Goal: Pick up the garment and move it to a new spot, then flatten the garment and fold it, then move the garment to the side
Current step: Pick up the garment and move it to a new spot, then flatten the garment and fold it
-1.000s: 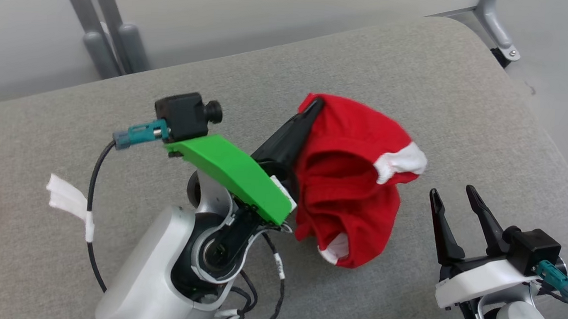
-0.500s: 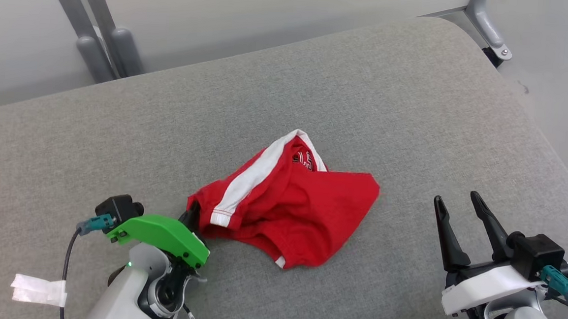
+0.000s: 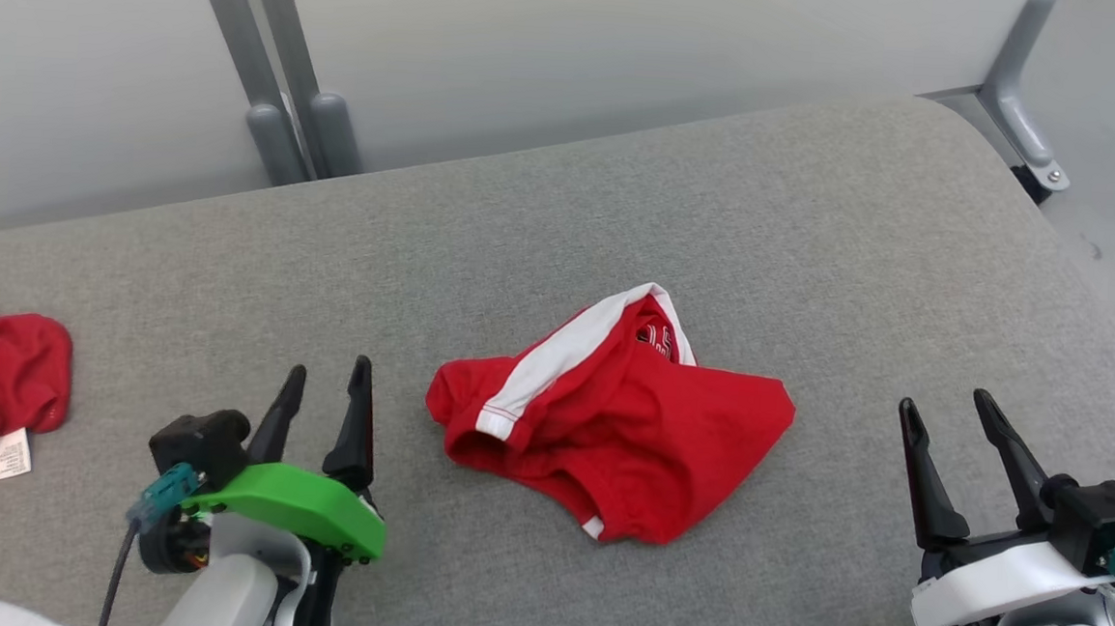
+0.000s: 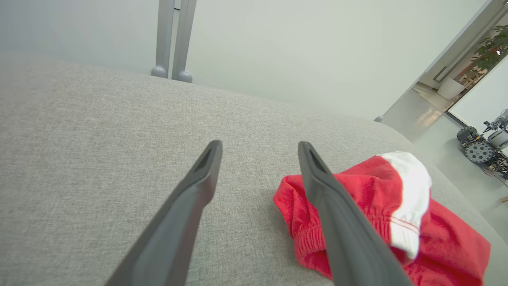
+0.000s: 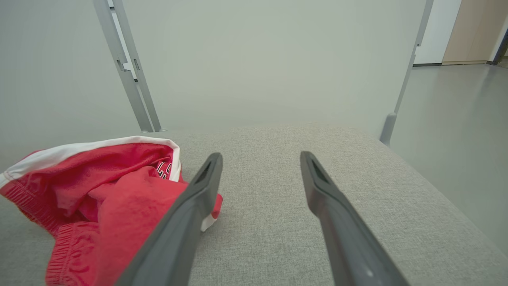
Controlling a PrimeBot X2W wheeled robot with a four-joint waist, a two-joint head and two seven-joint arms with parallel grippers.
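two red garments (image 3: pixel 627 443) (image 3: pixel 1 385), two hands (image 3: pixel 330 367) (image 3: pixel 944 400)

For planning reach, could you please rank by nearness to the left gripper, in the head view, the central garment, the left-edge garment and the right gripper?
1. central garment, just to its right.
2. left-edge garment, far left.
3. right gripper, far right.

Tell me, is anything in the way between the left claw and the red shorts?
No, nothing visible. The left gripper is open beside the shorts, not touching them, with just bare grey cushion between.
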